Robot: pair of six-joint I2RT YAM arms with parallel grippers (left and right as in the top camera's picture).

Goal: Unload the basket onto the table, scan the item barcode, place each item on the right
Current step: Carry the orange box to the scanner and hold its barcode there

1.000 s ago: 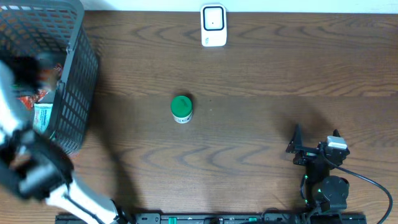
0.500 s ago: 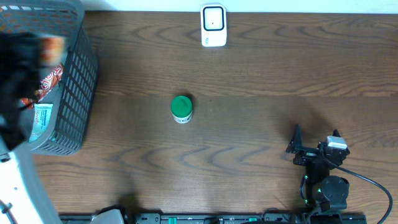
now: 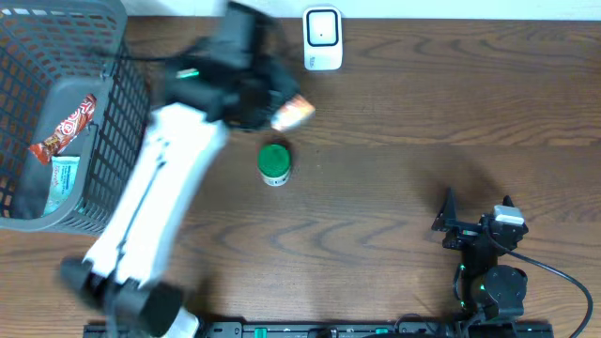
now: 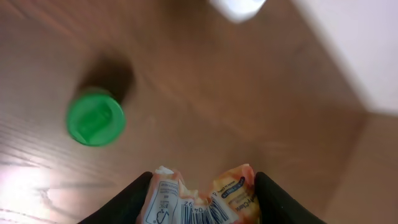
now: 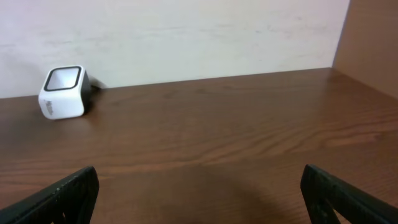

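My left gripper is shut on a crumpled orange-and-white packet with a barcode on its white label. From overhead the packet hangs above the table, just left of and below the white scanner, with the left gripper around it. In the left wrist view the scanner shows blurred at the top edge. My right gripper rests open at the front right with nothing between its fingers. In the right wrist view the scanner stands far left against the wall.
A green-capped jar stands mid-table, just below the held packet; it shows as a green lid in the left wrist view. A grey wire basket with more packets stands at the far left.
My left arm has lifted the packet out of the basket and swung right across the table to a spot near the scanner. The right arm has not moved.
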